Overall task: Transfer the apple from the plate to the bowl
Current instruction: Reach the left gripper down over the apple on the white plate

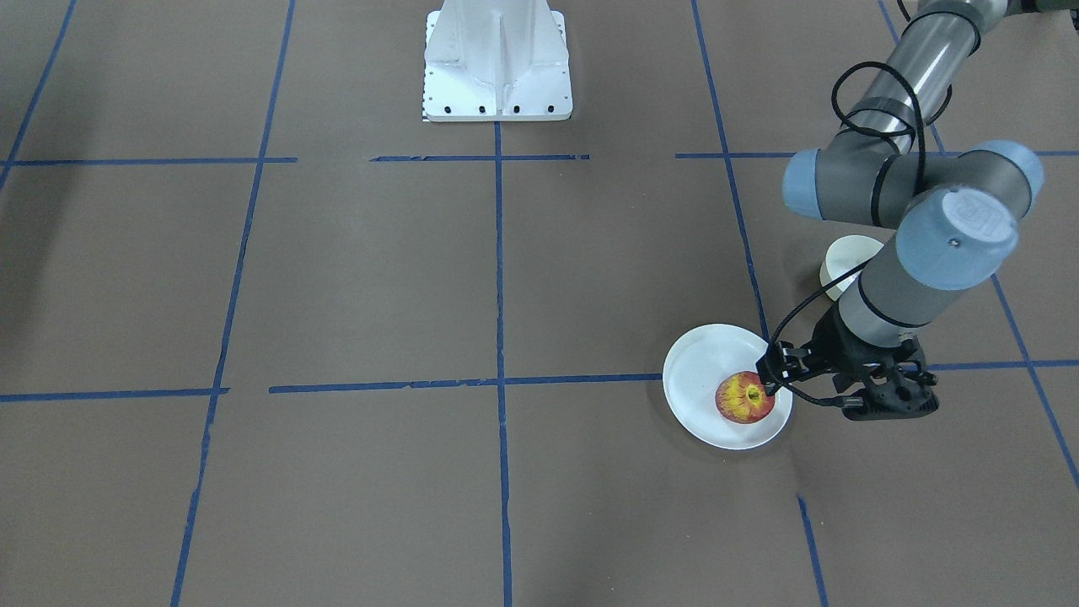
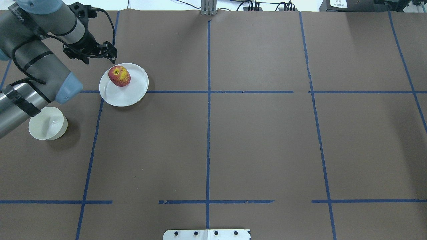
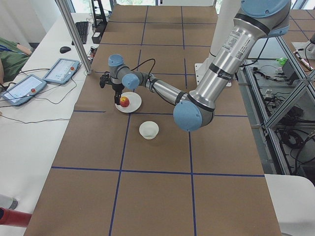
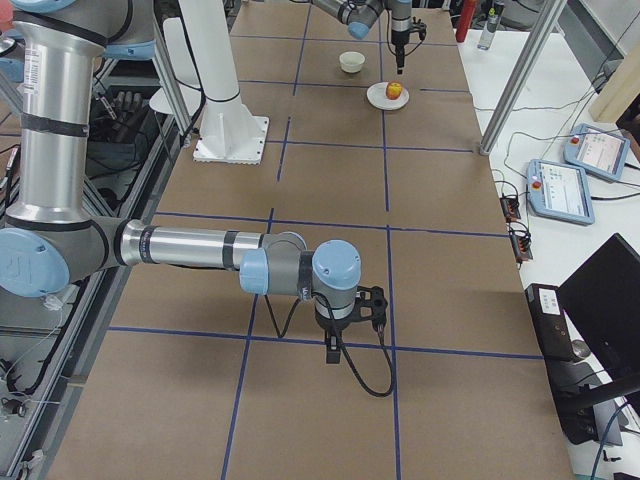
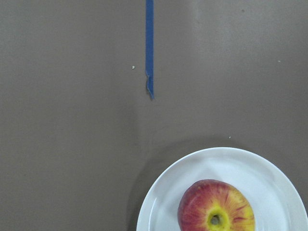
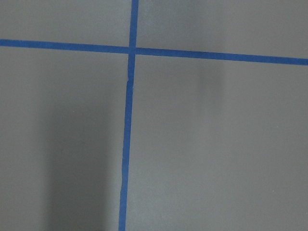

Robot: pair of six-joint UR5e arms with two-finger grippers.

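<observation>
The apple [image 2: 119, 76] sits on the plate [image 2: 133, 95] toward the tabletop's far left corner. The left gripper [image 2: 112, 57] hangs just off the plate's rim, holding nothing. It should centre over the fruit and straddle its widest part before descending. Its jaws gape wide open; I cannot tell how far the right gripper's [image 4: 333, 352] do.

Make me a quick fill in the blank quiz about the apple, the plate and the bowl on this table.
The apple lies on the ____.
The bowl has ____ in it.
The arm beside the plate is the robot's ____ one.
Missing words: plate, nothing, left.
</observation>
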